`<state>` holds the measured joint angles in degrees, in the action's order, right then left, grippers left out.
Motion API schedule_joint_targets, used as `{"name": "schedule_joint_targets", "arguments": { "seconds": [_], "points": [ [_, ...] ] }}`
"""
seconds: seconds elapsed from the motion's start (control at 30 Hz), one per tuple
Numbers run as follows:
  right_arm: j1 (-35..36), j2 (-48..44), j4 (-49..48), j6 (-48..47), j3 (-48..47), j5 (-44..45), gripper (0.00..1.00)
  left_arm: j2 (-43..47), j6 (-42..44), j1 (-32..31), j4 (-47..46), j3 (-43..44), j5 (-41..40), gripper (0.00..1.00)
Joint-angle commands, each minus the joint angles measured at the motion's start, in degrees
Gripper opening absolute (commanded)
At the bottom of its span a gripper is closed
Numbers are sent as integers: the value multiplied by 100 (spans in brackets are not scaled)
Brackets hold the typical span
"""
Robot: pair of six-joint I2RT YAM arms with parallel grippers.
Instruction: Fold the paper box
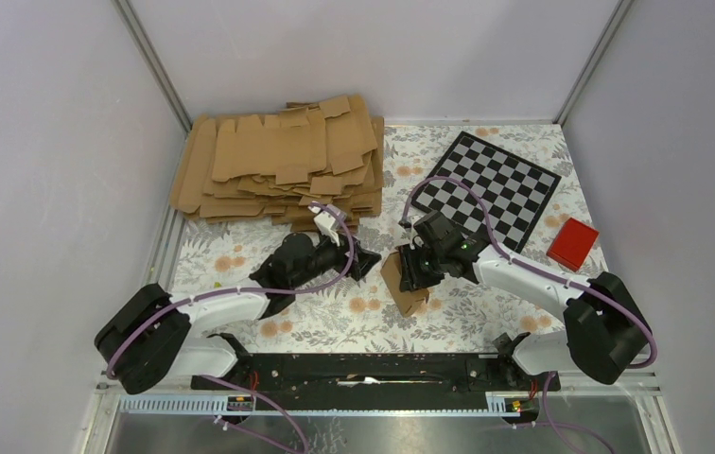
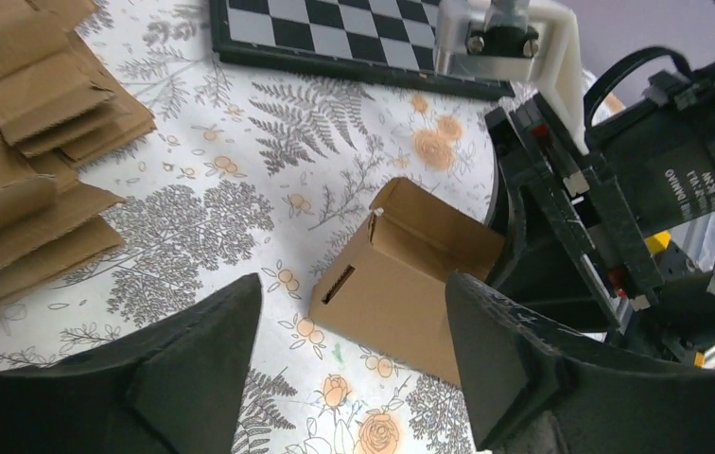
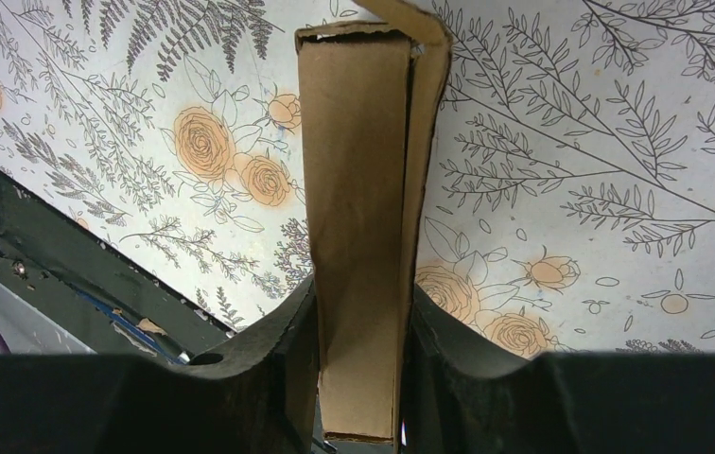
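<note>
Paper box [image 1: 403, 288] sits near the chessboard [image 1: 496, 184], pinched between the right fingers [image 3: 269, 378]; left fingers [image 2: 202, 350] gape beside it. Squeezing harder could crush its walls or spring the flap open.

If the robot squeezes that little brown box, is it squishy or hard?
Probably squishy: the paper box is thin, hollow cardboard, and it looks pinched narrow in the right end effector. It likely weighs very little, being just a folded sheet. Its loose top flap would probably flop about when the box is moved.
</note>
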<state>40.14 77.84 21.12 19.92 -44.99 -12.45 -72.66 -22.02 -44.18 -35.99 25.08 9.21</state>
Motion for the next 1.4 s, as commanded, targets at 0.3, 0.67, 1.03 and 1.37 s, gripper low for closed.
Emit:
{"name": "schedule_joint_targets", "arguments": {
  "seconds": [0.3,0.67,1.03,1.37],
  "points": [
    [7,-313,-102,-545,-43,83,22,217,-134,33,-459,-102,-1840,99],
    [5,-408,-157,-543,111,-314,27,-1016,123,36,-1243,485,3,94],
    [10,-605,-414,-572,279,-571,33,-1195,225,37,-1534,453,845,90],
    [16,-479,-423,-562,175,-686,32,-1361,154,41,-896,865,897,59]
  ]
}}
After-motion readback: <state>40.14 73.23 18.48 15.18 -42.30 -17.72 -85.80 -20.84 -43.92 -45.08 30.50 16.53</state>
